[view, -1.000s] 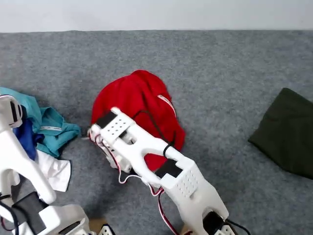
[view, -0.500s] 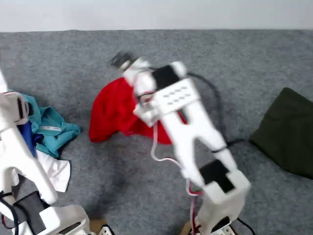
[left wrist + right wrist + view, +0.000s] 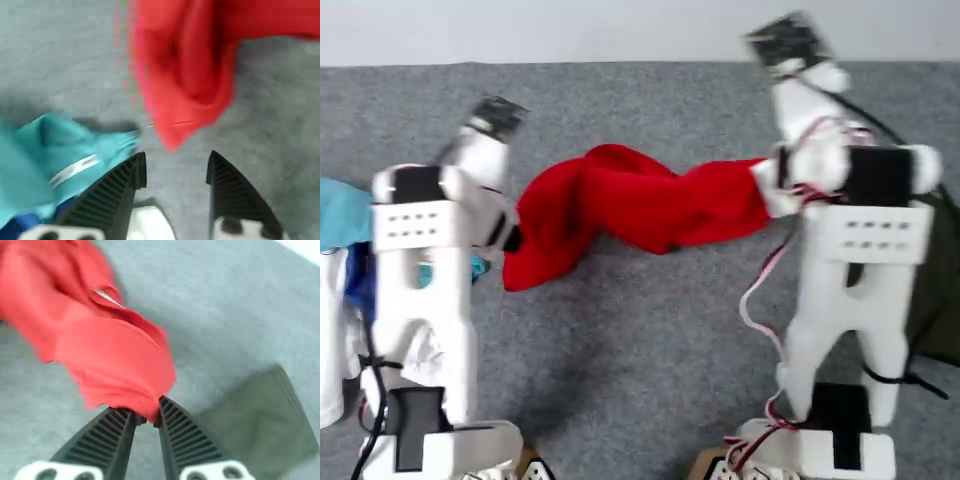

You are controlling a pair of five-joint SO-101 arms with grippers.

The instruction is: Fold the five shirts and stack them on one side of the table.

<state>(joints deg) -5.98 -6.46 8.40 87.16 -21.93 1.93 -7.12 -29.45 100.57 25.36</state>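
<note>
Red shirt now stretched rightward, clenched in the right pincer; left pincer gapes empty.

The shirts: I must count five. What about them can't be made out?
High view: the left arm covers most of the teal shirt, blue cloth and white cloth, also cut by the edge.
High view: the right arm hides most of the dark green shirt.
All views: the red shirt is bunched, sleeves untraceable.

A stretched red shirt bars the middle; the table beyond lies open.
</note>
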